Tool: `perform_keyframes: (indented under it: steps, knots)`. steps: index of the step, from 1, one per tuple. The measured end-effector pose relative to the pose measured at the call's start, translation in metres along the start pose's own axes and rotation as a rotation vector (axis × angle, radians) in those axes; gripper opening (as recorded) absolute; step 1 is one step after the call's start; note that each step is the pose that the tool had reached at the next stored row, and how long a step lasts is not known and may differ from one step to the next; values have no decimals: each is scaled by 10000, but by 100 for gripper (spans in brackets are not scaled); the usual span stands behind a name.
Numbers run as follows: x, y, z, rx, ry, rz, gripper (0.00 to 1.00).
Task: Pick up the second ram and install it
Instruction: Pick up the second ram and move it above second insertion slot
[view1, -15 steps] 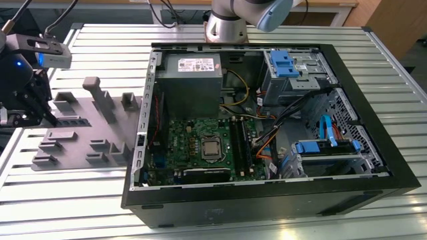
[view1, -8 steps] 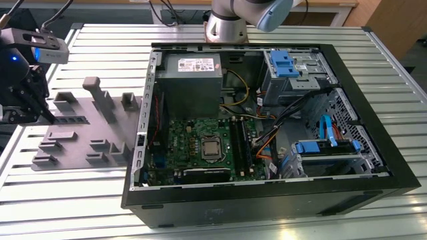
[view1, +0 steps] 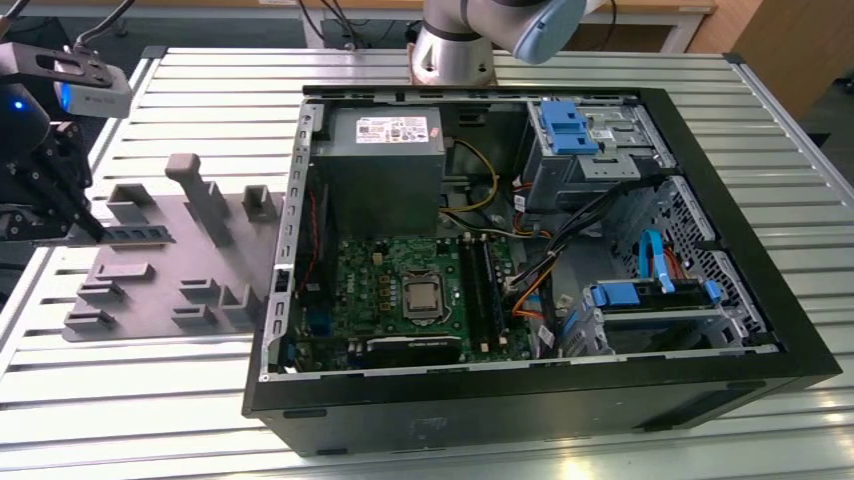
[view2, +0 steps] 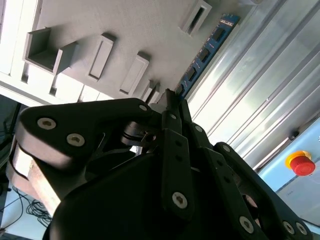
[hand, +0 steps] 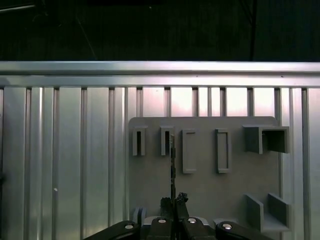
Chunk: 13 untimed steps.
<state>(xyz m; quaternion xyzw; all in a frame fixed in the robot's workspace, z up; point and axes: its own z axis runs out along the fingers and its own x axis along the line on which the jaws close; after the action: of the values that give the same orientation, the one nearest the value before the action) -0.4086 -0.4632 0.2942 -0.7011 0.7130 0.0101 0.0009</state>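
One ram (view2: 206, 51) is held on edge above the grey holder (hand: 210, 195). Its near end is pinched between the gripper's (hand: 173, 199) fingers (view2: 169, 115), which are closed onto it. The rest of the stick runs straight out ahead of them. The slatted table (hand: 70, 150) lies beyond the holder; the open case (view1: 534, 395) sits well off to their side.
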Motion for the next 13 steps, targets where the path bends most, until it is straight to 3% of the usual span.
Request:
perform_keyframes:
  steps: [8, 9, 13]
  knots:
    - [-1, 1, -93, 0, 0, -1, 14]
    - [-2, 2, -147, 1, -1, 0, 14]
    - [-3, 2, -191, 1, 0, 0, 14]
